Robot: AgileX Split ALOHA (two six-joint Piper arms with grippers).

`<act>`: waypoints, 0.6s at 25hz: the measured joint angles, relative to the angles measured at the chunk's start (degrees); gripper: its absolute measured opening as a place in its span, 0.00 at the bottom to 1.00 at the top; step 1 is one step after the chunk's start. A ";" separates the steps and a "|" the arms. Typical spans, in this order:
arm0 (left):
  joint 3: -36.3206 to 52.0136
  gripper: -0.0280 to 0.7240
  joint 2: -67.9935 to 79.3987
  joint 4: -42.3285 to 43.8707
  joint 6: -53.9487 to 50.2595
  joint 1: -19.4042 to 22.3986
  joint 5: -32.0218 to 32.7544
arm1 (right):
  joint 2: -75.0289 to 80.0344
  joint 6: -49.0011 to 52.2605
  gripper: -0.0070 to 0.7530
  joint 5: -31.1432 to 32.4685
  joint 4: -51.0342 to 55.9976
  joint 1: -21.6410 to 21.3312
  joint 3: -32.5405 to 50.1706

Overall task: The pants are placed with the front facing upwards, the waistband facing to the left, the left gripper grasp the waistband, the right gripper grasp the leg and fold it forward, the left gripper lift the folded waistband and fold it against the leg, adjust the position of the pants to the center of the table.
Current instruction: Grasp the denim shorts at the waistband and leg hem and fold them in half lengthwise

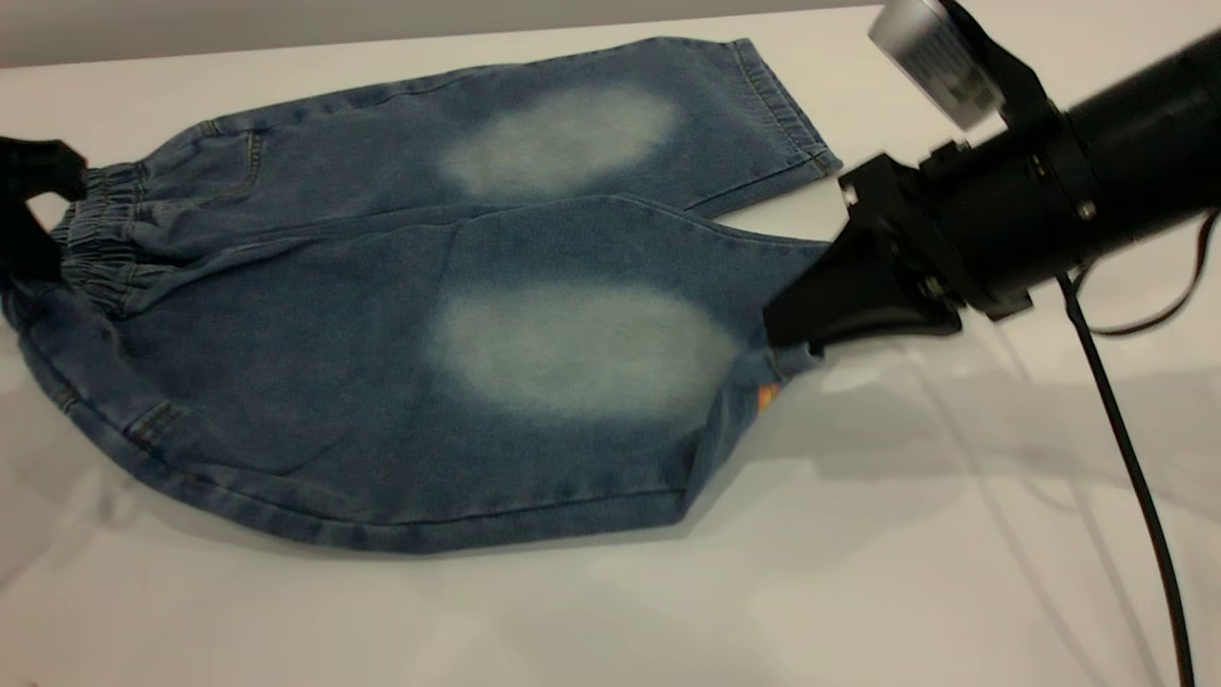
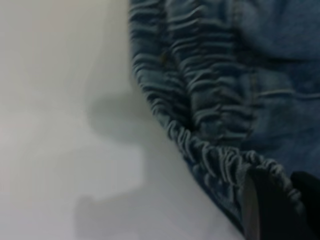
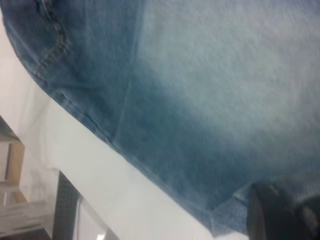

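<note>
Two grippers hold the pants (image 1: 401,315) near the table's (image 1: 858,572) far edge: the left gripper (image 1: 29,219) pinches the waistband (image 1: 100,243) and the right gripper (image 1: 811,329) pinches the near leg's (image 1: 572,382) hem, likely to fold it over.

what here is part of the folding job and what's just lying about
Job:
pants
waistband, in the left claw
near leg, hem in the right claw
table

Lying about:
black cable
</note>
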 joint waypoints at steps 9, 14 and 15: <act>0.00 0.18 -5.84 0.03 0.36 -0.54 -2.30 | -0.92 2.47 0.02 -0.65 -1.11 0.00 -5.02; 0.00 0.18 -7.25 0.07 0.36 -0.54 -4.08 | -5.72 3.64 0.02 -5.28 -2.48 0.00 -5.24; 0.00 0.18 -7.25 0.07 0.36 -0.54 -4.08 | -6.97 4.10 0.02 -6.27 -3.28 -0.06 -5.51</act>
